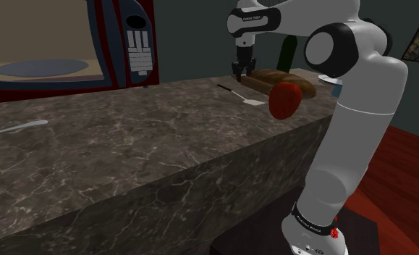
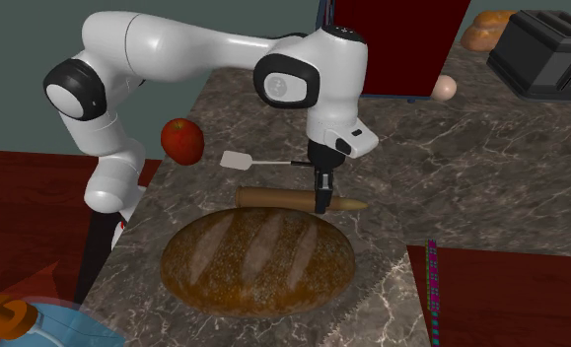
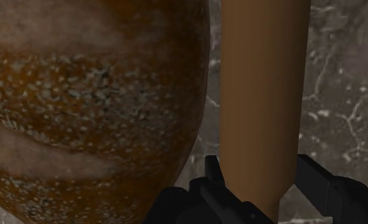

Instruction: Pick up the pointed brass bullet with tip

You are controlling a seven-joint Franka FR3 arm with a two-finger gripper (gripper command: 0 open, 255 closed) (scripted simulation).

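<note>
**Hand clamped across the bullet, loaf tight along one side**

The bullet is a long tan-brown cylinder lying flat on the dark marbled bench. Its pointed tip faces the second exterior view's right. In the wrist view, the bullet runs straight out from between the fingers.

Along one long side there is almost no room. A big round brown loaf lies just beside the bullet, and in the second exterior view its crust reaches the bullet's near flank. The wrist view shows a thin strip of bench between the loaf and the bullet, widening toward the hand.

The other long side is freer. A white spatula lies near there but apart from the bullet, with bare bench past it. More bare bench lies beyond the tip. A red apple sits by the bench edge nearest the arm's stand, well apart from the bullet. A black toaster stands far off, toward that view's upper right. The bench ends just past the loaf at that view's lower right, where a red-brown floor begins.

The hand comes straight down onto the bullet, somewhat nearer the tip than the blunt end. In the wrist view, the hand has one black finger against each flank. The fingers are parted only by the bullet's width, and no gap shows on either side. The bullet lies level on the bench in that grip.
</note>
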